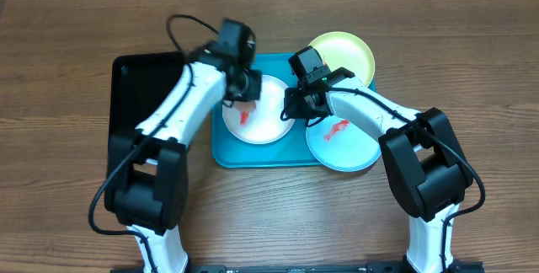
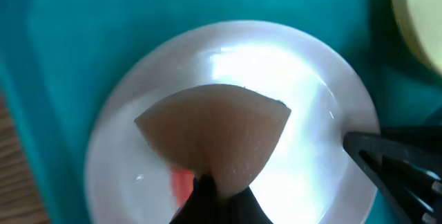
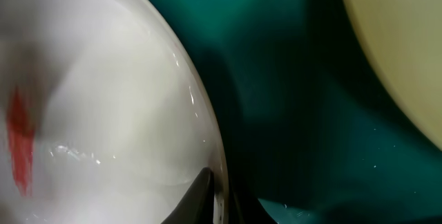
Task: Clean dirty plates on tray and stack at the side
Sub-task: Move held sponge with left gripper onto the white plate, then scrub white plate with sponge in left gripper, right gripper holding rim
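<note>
One round white plastic plate (image 1: 268,128) lies on the left side of the big turquoise plastic tray (image 1: 253,157). The left claw (image 2: 217,200) squeezes a tan wedge sponge (image 2: 214,137) over it for wiping. The right claw (image 3: 217,196) pinches its rim, likely to steady it. Only the top view shows the light blue plastic plate (image 1: 347,148) at the tray's right edge.

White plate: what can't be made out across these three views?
- Red smear on the white plate: left wrist view, sponge covers most of it; right wrist view, blurred.
- Left pincer: left wrist view, bottom edge cuts it; only a dark tip shows.
- Right pincer: right wrist view, bottom edge cuts it; bite on the rim unclear.
- Yellow-green plate: overhead, right arm hides its lower left; any smear there unknown.
</note>
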